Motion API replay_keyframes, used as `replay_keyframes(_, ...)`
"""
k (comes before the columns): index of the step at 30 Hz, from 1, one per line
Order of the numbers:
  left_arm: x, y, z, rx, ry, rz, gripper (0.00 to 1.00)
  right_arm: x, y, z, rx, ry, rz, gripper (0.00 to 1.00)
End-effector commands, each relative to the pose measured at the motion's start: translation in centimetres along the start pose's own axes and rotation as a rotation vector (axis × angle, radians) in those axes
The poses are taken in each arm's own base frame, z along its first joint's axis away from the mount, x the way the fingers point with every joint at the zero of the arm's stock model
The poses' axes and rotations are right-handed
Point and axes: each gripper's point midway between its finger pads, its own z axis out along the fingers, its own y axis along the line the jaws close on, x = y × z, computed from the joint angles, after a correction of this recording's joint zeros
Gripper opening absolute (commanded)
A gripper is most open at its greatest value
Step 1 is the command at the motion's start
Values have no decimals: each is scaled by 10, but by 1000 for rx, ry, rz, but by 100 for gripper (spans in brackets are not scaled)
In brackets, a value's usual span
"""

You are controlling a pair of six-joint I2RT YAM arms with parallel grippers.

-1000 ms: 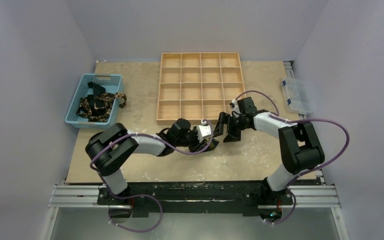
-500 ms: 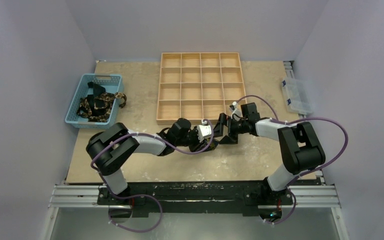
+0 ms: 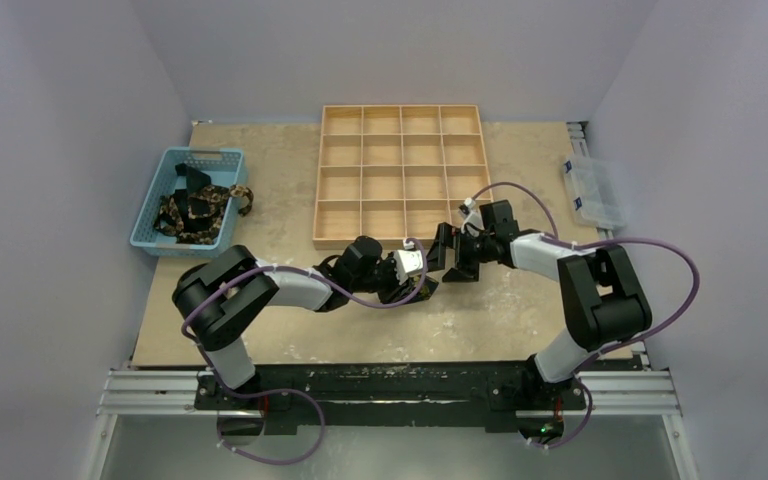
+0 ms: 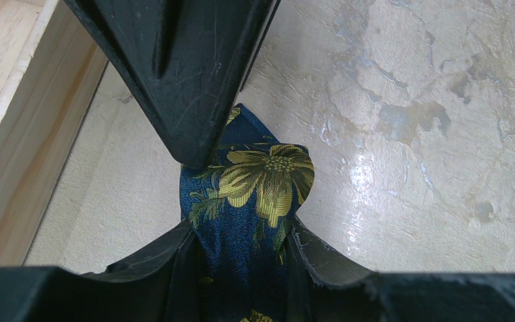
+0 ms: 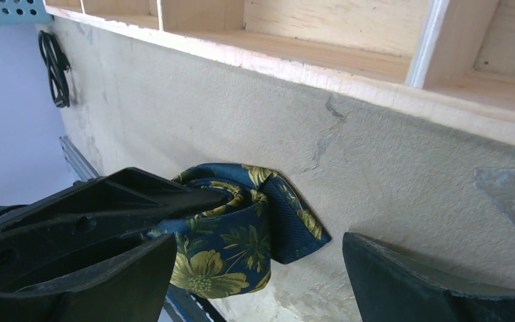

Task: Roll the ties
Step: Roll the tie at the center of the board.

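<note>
A rolled tie (image 4: pixel 258 188), navy with gold flowers, lies on the table just in front of the wooden tray (image 3: pixel 360 240). My left gripper (image 4: pixel 241 268) is shut on the roll, one finger on each side of it. In the right wrist view the same tie (image 5: pixel 241 235) shows its spiral end and a loose pointed tail. My right gripper (image 5: pixel 258 282) stands wide open around it, holding nothing, and one of its fingers (image 4: pixel 174 67) hangs just above the roll. From above, the two grippers (image 3: pixel 415 283) (image 3: pixel 452 262) meet and hide the roll. More ties (image 3: pixel 198 210) lie in the blue basket (image 3: pixel 150 205).
The tray's wooden wall (image 4: pixel 47 134) (image 5: pixel 295 57) runs close beside the roll. A clear plastic box (image 3: pixel 592 192) sits at the table's right edge. A thin black cable loop (image 5: pixel 55 67) lies on the table near the basket.
My right gripper has opened from partly open to wide and shifted slightly around the roll. The left gripper keeps its hold and has not moved.
</note>
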Motion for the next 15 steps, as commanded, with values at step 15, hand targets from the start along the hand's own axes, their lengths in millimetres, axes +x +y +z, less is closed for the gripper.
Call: replay_keyframes(15, 74, -17, -7, 46, 240, -73, 0, 35, 23, 5, -270, 102, 29, 72)
